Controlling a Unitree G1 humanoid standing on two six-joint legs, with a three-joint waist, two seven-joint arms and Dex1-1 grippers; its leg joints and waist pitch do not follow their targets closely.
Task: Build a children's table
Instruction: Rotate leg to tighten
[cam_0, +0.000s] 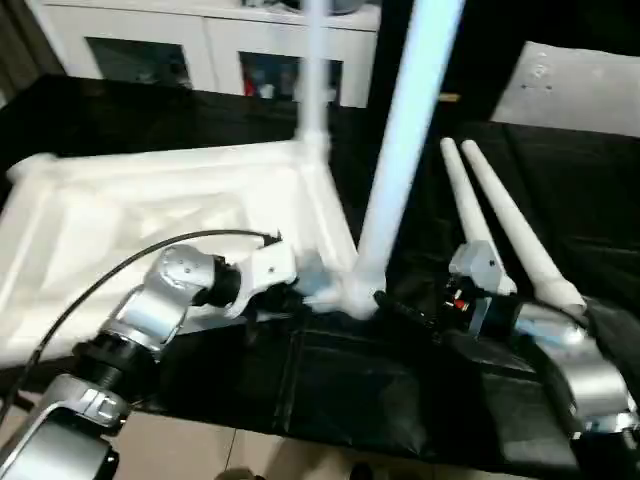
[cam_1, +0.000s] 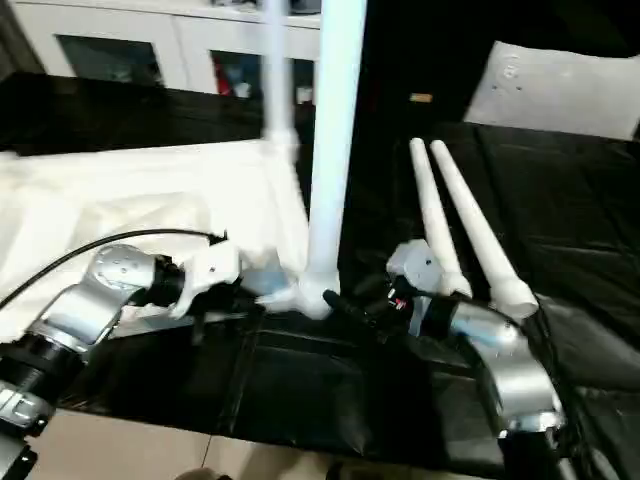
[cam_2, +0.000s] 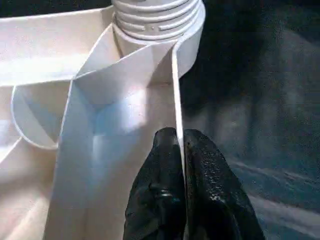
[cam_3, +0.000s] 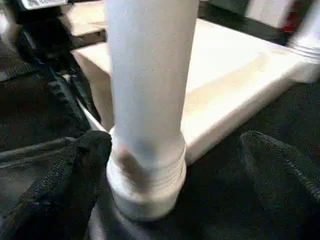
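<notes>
L gripper (cam_2: 179, 150) is pinching the thin side wall of the tabletop (cam_0: 150, 210), fingers (cam_2: 210, 185) pressed together on it, one inside the rim and one outside. The top is lying underside-up on the black cloth (cam_0: 330, 390), ribs facing up, spreading away from the L gripper toward the robot's left and back. Just ahead of the L fingertips along the same wall, the near corner socket (cam_2: 157, 20) is showing its ribbed collar.

An upright leg (cam_0: 405, 150) is standing in that socket, btwn the two grippers. A 2nd upright leg (cam_0: 315, 80) is rising from the far corner, beyond the L gripper, w/ a white cabinet (cam_0: 200, 40) behind it.

R gripper (cam_3: 170, 175) is spread wide, fingers (cam_3: 75, 170) sitting either side of the near leg's base; the one finger is touching or nearly touching the collar, can't tell which, the other is apart from it.

Beyond the R gripper, two loose legs (cam_0: 500, 220) are lying side by side on the cloth, thick ends nearest the R wrist. A white panel (cam_0: 580, 90) is resting further back on that side.
</notes>
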